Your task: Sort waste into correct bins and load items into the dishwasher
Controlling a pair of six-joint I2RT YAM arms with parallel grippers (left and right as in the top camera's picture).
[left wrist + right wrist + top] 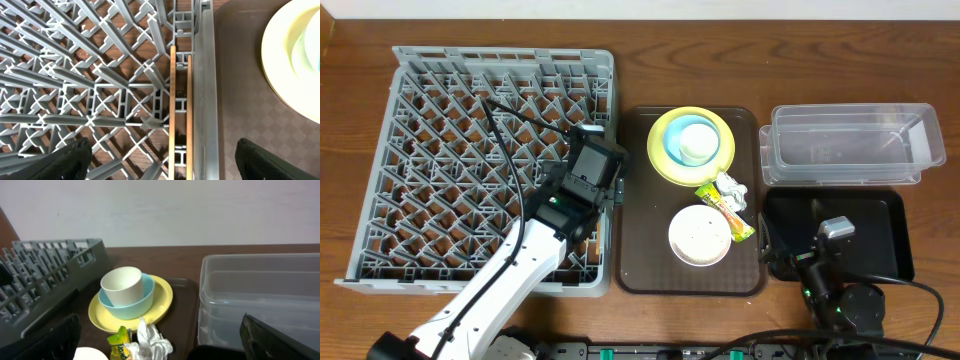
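Note:
Two thin wooden chopsticks (180,115) lie side by side in the grey dish rack (470,160) along its right edge. My left gripper (164,160) hangs open just above them, holding nothing; in the overhead view it (594,168) covers them. The yellow plate (665,160) holds the light blue bowl (672,142) with the white cup (696,142) in it. The white bowl (700,236), the snack wrapper (726,213) and the paper scrap (732,187) lie on the brown tray. My right gripper (160,342) is open and empty, well above the black tray (865,225).
The brown serving tray (640,250) sits between the rack and the bins. The clear tub (855,150) stands behind the black tray. The right wrist view shows the plate (157,300), wrapper (117,347), paper scrap (152,342) and tub (260,295) ahead.

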